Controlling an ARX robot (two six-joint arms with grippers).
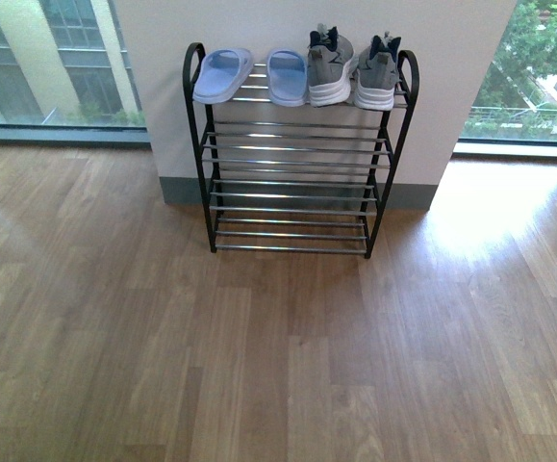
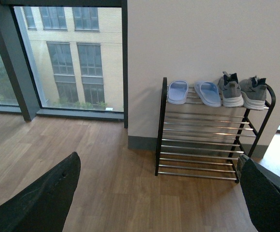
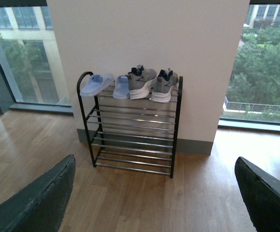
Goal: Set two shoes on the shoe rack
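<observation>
No brand mark or writing can be read on any shoe or on the rack.

In the front view the shoe rack (image 1: pixel 297 164) stands in the upper middle of the frame, against a white wall, on a wood floor (image 1: pixel 278 366). All four shoes sit on its top tier: two pale blue slides (image 1: pixel 223 75) (image 1: pixel 287 76) at upper left of the rack, two grey sneakers (image 1: pixel 330 67) (image 1: pixel 378 74) just beside them at upper right. The three lower tiers are bare bars. Neither arm shows in this view.

In the left wrist view the left end effector (image 2: pixel 154 203) has its dark fingers (image 2: pixel 43 198) spread wide at the bottom corners, holding nothing; the rack lies well apart, at middle right. In the right wrist view the right end effector (image 3: pixel 154 198) is likewise spread apart and unloaded, with the rack well beyond it at upper centre.
</observation>
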